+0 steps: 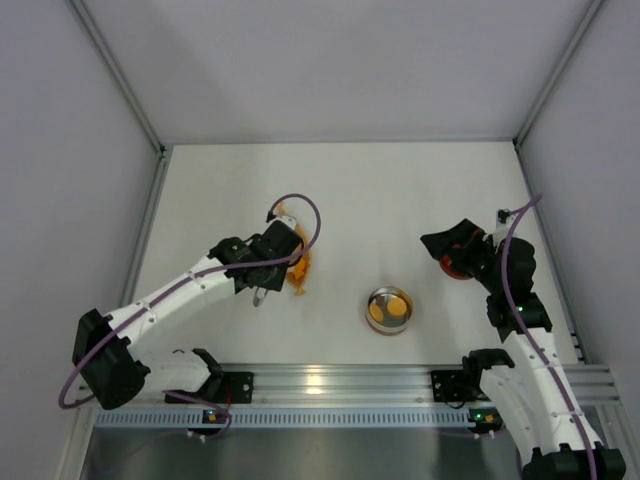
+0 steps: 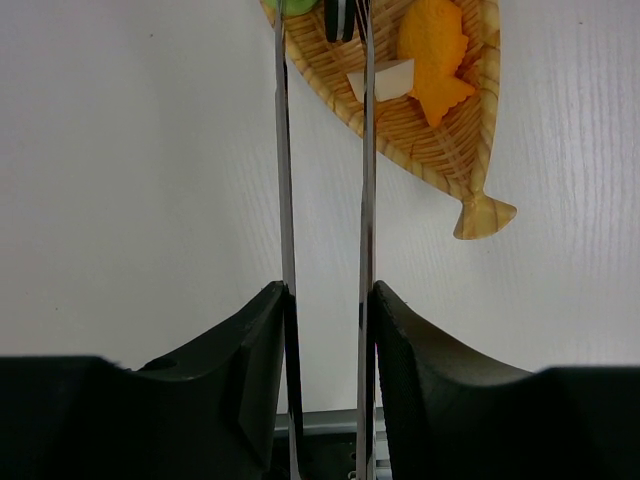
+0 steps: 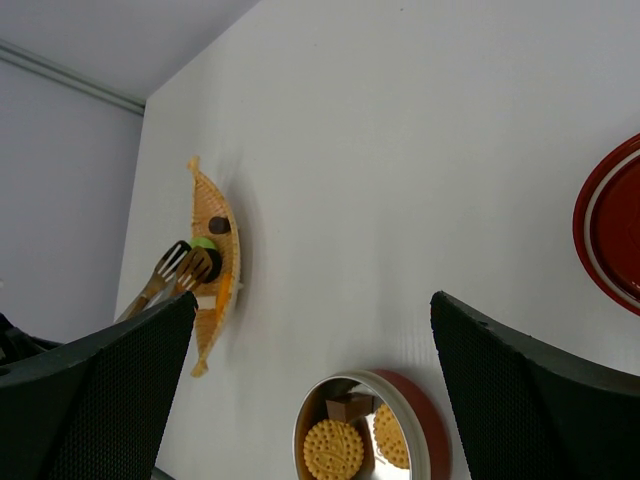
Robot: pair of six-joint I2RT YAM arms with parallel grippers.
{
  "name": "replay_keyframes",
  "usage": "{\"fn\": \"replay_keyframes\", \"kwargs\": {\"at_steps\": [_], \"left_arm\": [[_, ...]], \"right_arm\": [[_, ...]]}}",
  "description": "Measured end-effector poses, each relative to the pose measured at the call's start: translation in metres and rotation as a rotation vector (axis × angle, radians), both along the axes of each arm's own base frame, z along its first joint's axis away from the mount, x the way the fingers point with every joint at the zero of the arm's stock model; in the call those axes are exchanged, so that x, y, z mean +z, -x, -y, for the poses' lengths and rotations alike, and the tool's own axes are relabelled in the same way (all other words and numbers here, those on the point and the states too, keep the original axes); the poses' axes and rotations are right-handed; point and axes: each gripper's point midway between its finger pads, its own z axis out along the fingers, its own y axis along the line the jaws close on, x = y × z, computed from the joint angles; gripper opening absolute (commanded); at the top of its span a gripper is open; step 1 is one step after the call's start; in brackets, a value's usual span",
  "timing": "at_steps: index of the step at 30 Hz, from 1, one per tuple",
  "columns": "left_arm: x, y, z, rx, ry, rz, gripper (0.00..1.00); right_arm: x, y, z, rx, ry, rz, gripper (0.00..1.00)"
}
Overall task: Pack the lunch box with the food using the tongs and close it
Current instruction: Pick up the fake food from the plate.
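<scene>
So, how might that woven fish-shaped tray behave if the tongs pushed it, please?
It looks thin and light, so the woven tray would likely slide on the smooth table. Its shallow rim might spill the orange piece.

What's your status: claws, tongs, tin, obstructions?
Left claw shut on tongs, tips at food on tray. Right claw open near lid. Tin part filled, uncovered. Nothing blocking.

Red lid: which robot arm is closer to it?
Right. The right end effector hovers by the red lid; the left end effector is far across the table, holding tongs.
</scene>
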Motion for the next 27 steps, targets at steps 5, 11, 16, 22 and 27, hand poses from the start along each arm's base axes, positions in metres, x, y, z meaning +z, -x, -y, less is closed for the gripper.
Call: {"fn": "replay_keyframes", "kwargs": {"at_steps": [5, 11, 16, 22, 27], "left_arm": [[-0.001, 0.0, 0.0, -0.003, -0.005, -0.004, 0.4], [-0.002, -0.001, 0.001, -0.008, -0.004, -0.005, 0.26], [-0.002, -0.001, 0.002, -0.014, -0.007, -0.005, 0.15], [0.012, -0.006, 0.008, -0.021, 0.02, 0.017, 0.12], [0.034, -0.014, 0.017, -0.027, 0.065, 0.059, 0.11]], "right_arm": [[0.0, 0.0, 0.0, 0.0, 0.0, 0.0, 0.99], [0.0, 0.0, 0.0, 0.0, 0.0, 0.0, 0.99], [0.0, 0.0, 0.0, 0.0, 0.0, 0.0, 0.99], [0.0, 0.0, 0.0, 0.0, 0.0, 0.0, 1.0], [-0.001, 0.0, 0.0, 0.0, 0.0, -0.002, 0.99]]}}
